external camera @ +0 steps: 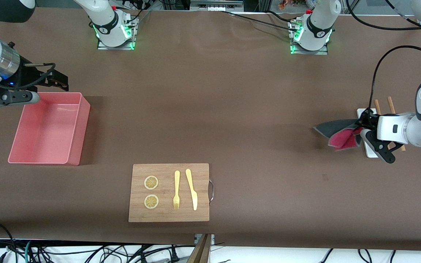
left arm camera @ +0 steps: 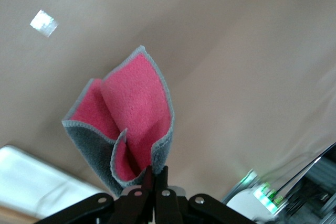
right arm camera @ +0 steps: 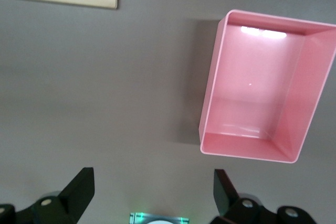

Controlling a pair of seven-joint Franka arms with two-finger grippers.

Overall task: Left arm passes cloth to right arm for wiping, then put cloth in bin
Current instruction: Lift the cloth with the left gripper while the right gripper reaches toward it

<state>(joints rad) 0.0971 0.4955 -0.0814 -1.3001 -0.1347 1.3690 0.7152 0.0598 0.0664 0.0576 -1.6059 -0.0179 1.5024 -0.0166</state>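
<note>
The cloth (external camera: pixel 336 133) is grey outside with a pink-red inner face. It hangs folded from my left gripper (external camera: pixel 360 131), which is shut on its edge in the air over the left arm's end of the table. In the left wrist view the cloth (left arm camera: pixel 136 114) spreads out from the closed left gripper (left arm camera: pixel 156 174). The pink bin (external camera: pixel 84 109) stands empty at the right arm's end. My right gripper (external camera: pixel 60 81) is open and empty, up by the bin's edge farthest from the front camera. The right wrist view shows the open gripper (right arm camera: pixel 152 177) and the bin (right arm camera: pixel 210 103).
A wooden board (external camera: pixel 201 190) with two lemon slices (external camera: pixel 151 182), a yellow fork (external camera: pixel 176 190) and a yellow knife (external camera: pixel 192 189) lies near the front edge. A small white tray (external camera: pixel 370 152) with wooden sticks (external camera: pixel 390 104) lies under the left gripper.
</note>
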